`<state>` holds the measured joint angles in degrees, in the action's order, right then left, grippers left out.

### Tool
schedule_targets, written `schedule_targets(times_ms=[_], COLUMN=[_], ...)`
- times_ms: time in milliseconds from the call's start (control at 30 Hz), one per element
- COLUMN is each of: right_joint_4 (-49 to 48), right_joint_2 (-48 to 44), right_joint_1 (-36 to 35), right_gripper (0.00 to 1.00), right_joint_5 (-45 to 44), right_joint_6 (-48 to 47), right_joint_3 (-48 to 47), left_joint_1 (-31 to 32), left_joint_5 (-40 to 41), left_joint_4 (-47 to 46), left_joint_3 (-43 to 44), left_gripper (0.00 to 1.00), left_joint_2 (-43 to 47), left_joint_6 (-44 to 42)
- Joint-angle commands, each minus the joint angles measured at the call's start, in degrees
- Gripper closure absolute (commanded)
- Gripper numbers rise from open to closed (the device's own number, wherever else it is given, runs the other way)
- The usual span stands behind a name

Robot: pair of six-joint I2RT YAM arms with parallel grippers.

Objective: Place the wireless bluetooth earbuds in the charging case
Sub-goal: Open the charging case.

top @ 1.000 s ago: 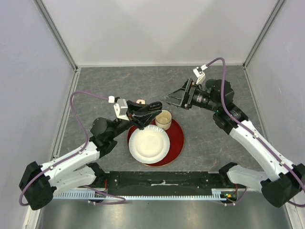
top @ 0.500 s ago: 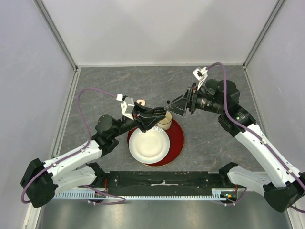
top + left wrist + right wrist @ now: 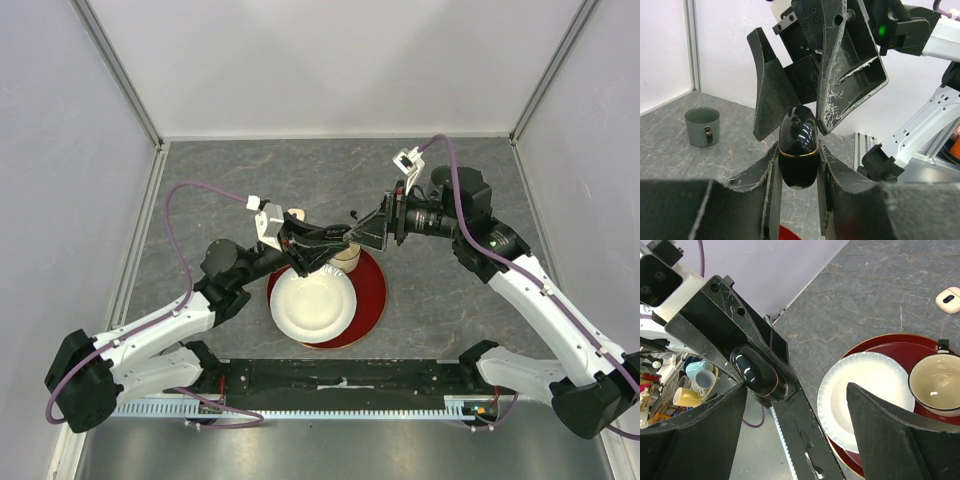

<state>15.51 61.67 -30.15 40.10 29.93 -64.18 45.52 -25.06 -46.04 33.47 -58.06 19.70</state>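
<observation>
Left gripper (image 3: 799, 167) clamps a glossy black egg-shaped charging case (image 3: 799, 142) with a thin gold seam. The case is closed, upright, and centre frame in the left wrist view. Right gripper (image 3: 368, 232), jaws spread wide, sits either side of the case's upper half. A second ago it stood further toward the upper right, clear of the case.

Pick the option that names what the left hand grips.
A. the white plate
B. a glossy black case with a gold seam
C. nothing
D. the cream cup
B: in the left wrist view the left hand is clamped on the black case, while the cup and white plate lie untouched below.
</observation>
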Motion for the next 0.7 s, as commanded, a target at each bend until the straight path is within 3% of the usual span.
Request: schedule_targets(times_ms=[0, 667], right_joint_4=[-0.30, -9.88], right_joint_2=[0.73, 1.17], right_joint_1=[-0.17, -0.17], right_gripper=[0.13, 0.13], right_joint_5=[-2.21, 0.33], right_joint_6=[-1.28, 7.77], right_joint_3=[-2.70, -0.33], left_joint_1=[0.45, 0.45], left_joint_5=[-2.97, -3.68], left_joint_4=[-4.05, -3.00], left_joint_3=[2.39, 0.36], left_gripper=[0.98, 0.98], left_joint_2=[-0.03, 3.39], left_joint_6=[-0.89, -3.97])
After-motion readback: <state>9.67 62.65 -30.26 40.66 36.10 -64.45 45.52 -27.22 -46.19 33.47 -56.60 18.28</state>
